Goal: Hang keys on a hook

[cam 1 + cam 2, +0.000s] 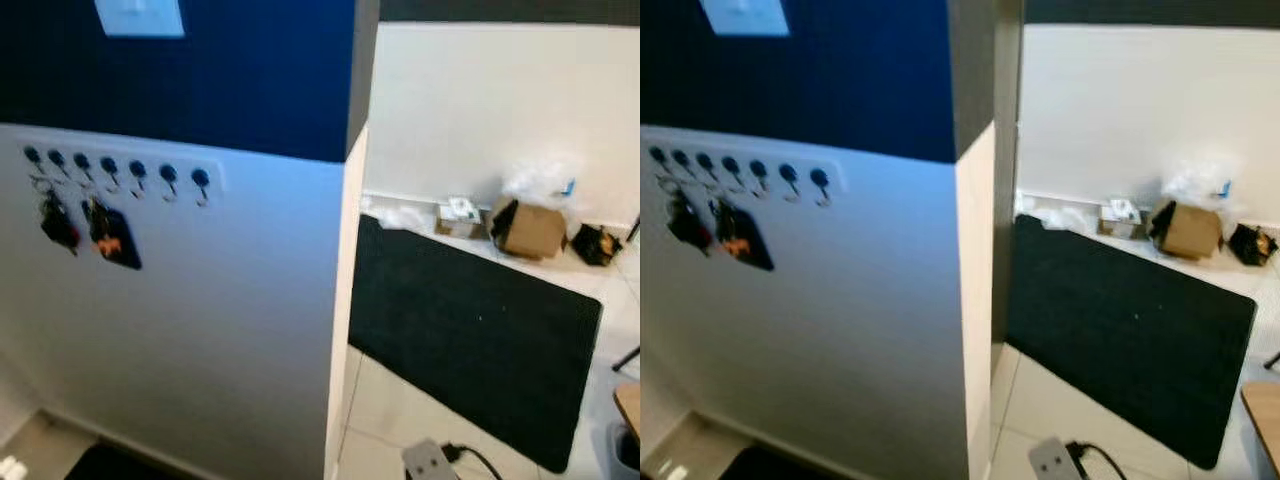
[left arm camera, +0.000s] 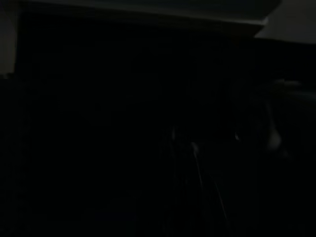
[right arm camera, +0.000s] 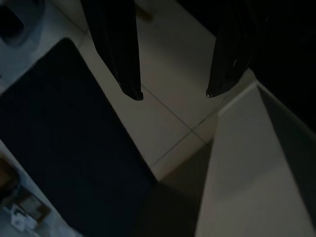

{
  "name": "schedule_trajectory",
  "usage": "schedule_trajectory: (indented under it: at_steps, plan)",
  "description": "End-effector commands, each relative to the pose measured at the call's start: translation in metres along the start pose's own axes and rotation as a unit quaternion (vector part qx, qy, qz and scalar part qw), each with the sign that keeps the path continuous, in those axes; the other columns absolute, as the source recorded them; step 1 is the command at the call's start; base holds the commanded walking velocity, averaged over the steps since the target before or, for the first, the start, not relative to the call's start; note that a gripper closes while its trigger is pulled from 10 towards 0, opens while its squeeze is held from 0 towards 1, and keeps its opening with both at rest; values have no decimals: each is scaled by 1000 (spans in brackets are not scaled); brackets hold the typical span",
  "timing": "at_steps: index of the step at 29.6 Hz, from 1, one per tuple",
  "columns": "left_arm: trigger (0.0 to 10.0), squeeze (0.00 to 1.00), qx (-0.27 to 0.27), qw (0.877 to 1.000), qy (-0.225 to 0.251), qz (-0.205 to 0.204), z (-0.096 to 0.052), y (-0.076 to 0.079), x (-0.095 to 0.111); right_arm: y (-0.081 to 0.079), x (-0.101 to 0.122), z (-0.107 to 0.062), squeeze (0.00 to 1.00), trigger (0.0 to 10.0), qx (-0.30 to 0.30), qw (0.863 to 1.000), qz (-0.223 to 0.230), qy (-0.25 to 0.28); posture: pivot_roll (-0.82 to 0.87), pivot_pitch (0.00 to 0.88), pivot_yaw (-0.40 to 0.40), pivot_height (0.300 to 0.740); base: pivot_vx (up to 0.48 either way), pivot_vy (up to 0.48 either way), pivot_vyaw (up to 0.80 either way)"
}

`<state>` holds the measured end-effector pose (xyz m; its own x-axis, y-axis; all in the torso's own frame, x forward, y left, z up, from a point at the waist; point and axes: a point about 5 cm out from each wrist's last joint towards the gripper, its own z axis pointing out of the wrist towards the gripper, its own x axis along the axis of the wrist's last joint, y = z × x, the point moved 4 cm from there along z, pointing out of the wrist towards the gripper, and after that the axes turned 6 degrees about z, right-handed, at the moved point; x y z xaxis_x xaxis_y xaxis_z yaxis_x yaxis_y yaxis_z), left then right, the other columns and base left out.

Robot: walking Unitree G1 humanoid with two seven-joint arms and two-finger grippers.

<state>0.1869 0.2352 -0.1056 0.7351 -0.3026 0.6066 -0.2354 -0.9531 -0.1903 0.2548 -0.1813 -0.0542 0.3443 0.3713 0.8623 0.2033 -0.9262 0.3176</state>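
Seven hooks [image 1: 115,170] line the white wall's upper edge; keys [image 1: 100,232] already hang from the leftmost ones, so aim for a free hook further right. Left gripper: jaws' state cannot be told in the dark. Right gripper [image 3: 174,94] hangs over floor tiles, jaws wide apart, empty.

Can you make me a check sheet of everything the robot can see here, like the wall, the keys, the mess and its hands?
Surface: white wall panel below a dark blue band; pale tile floor.
Job's things: hook rail with seven hooks; keys hang under the left hooks, right hooks bare.
Clutter: cardboard box, small box and bags along the far wall.
End effectors: right end effector open, above floor tile; left wrist view too dark to tell.
Cables: black cord on right end effector.
Surroundings: black mat.
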Motion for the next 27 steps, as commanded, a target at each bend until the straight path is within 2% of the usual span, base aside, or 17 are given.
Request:
schedule_trajectory:
  at_steps: [1,17,27]
  plan:
    - [10000,0,0,1000,-8,-6,-2,0,-6,-3,-5,-3,0,10000,6,1000,-5,-10,68,109,32,740,0,0,706]
    - [10000,0,-1,1000,-6,-4,-2,1,-6,-3,-5,-3,0,10000,6,1000,-6,-9,69,111,31,740,0,0,686]
    - [10000,0,0,1000,-3,-2,-1,2,-4,-1,-5,-3,0,10000,0,1000,-2,-9,64,110,29,740,0,0,0]
